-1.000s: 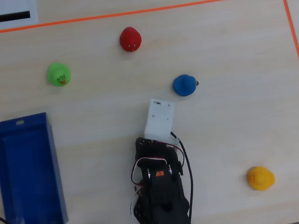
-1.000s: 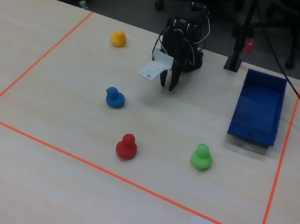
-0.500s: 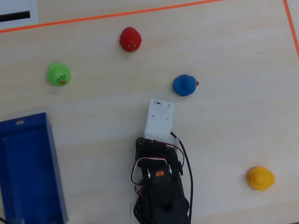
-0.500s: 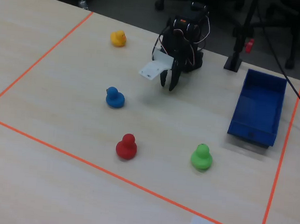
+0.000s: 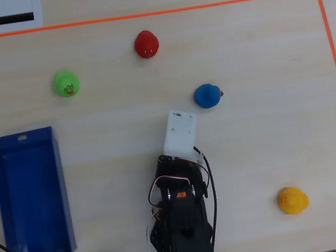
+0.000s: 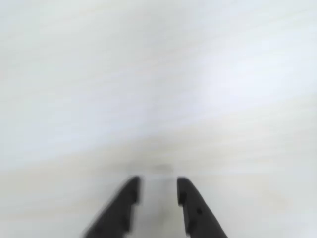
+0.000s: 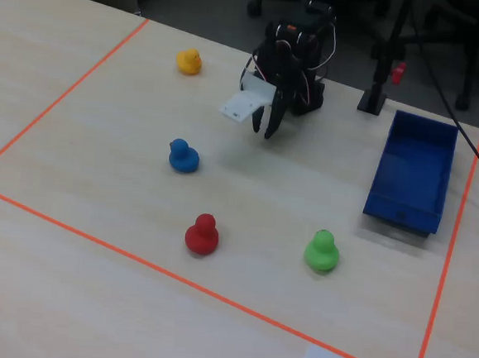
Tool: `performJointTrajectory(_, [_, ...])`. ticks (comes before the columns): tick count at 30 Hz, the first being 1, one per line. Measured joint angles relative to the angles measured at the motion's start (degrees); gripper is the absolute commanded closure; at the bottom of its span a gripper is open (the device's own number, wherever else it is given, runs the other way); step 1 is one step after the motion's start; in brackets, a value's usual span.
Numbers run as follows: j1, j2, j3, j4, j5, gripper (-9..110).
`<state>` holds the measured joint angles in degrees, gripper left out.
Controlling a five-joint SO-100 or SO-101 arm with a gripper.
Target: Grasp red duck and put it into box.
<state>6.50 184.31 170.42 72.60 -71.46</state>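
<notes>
The red duck (image 5: 147, 43) stands on the pale table near the far edge of the taped area; in the fixed view it (image 7: 202, 235) is near the front. The deep-blue box (image 5: 31, 199) lies empty at the left in the overhead view and at the right in the fixed view (image 7: 414, 172). My gripper (image 7: 270, 130) hangs low over the table close to the arm's base, well away from the duck and the box. In the wrist view the gripper (image 6: 158, 184) shows two dark fingers with a narrow gap, only bare blurred table between them.
A blue duck (image 5: 207, 95) sits just beside the white wrist mount (image 5: 180, 133). A green duck (image 5: 66, 83) is at the far left, a yellow duck (image 5: 292, 200) at the near right. Orange tape (image 5: 138, 15) frames the work area.
</notes>
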Motion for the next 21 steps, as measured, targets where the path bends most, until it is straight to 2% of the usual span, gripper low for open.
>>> performJointTrajectory(2, [0.53, -7.03, -9.05, -1.41, -0.79, 60])
performJointTrajectory(6, [0.26, -24.26, -26.1, -7.91, 0.0, 51])
performJointTrajectory(15, [0.44, -61.79, -53.53, -17.93, 2.9, 49])
performJointTrajectory(21, [2.11, -83.94, -71.1, -19.86, 3.16, 49])
